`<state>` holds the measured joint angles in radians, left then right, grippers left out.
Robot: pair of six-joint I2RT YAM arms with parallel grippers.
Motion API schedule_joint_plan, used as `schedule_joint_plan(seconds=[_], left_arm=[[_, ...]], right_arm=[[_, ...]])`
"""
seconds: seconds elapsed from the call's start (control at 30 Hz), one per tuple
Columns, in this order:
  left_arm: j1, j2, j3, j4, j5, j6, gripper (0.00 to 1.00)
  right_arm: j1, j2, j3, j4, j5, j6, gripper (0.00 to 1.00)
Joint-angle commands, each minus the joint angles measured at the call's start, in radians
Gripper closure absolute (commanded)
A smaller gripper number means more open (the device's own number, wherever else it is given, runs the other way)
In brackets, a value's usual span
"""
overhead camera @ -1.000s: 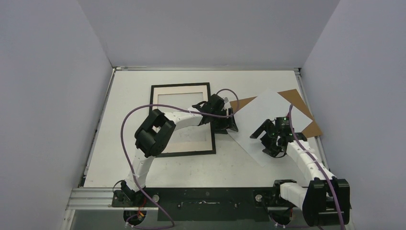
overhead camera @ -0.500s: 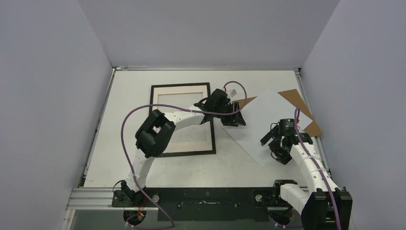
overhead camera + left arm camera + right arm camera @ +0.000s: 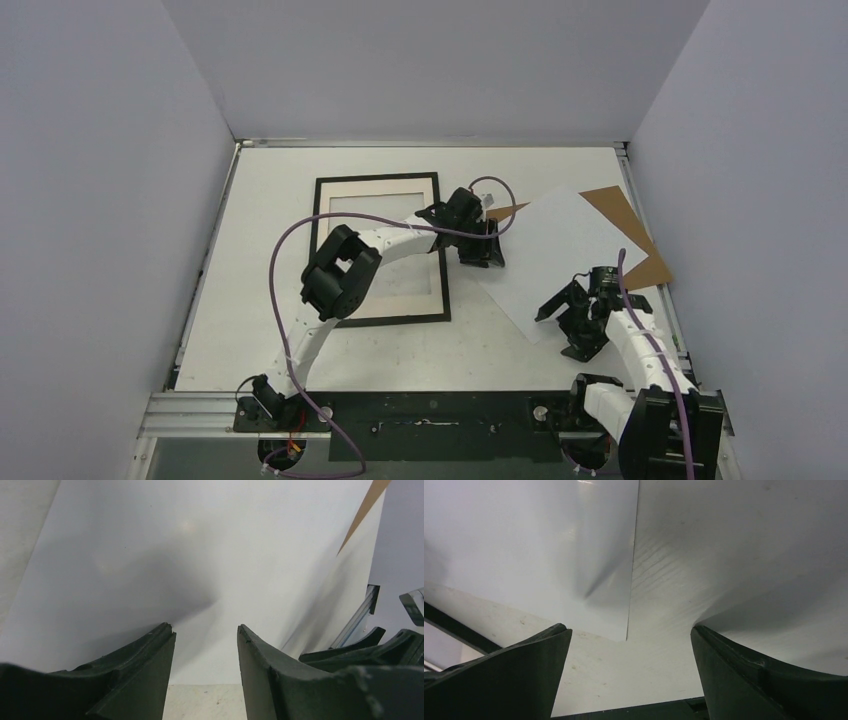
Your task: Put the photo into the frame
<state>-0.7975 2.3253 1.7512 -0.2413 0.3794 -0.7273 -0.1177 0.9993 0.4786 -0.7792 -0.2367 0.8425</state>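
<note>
Pickup stage, by my read: the photo (image 3: 555,255) lies pale side up on the table (image 3: 400,350), right of the frame (image 3: 375,178), partly over the cardboard backing (image 3: 615,205). Left gripper (image 3: 206,627) fingers stand half apart at its left edge, holding nothing. Right gripper (image 3: 629,630) fingers gape wide at the near corner. Next I'd need an edge lifted to pinch.

Left fingers (image 3: 131,680) partly apart, right fingers (image 3: 509,680) wide
</note>
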Motion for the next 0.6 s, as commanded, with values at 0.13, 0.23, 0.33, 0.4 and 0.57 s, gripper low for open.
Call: schedule_joint_plan(seconds=[0.13,0.23,0.33,0.4,0.57], left_arm=[[0.033,0.06,0.056,-0.137,-0.044,0.025,0.52],[0.033,0.063,0.053,-0.163,-0.039,0.023,0.52],[0.036,0.066,0.041,-0.183,-0.039,0.015,0.52],[0.041,0.071,0.033,-0.193,-0.034,0.01,0.52],[0.048,0.078,0.035,-0.219,-0.027,0.006,0.53]], right_arm=[[-0.016,0.036,-0.126,0.209,-0.207,0.02,0.04],[-0.017,0.069,-0.159,0.315,-0.219,0.05,0.04],[-0.017,0.107,-0.19,0.426,-0.233,0.08,0.04],[-0.019,0.125,-0.209,0.497,-0.242,0.099,0.04],[-0.019,0.124,-0.249,0.667,-0.293,0.141,0.04]])
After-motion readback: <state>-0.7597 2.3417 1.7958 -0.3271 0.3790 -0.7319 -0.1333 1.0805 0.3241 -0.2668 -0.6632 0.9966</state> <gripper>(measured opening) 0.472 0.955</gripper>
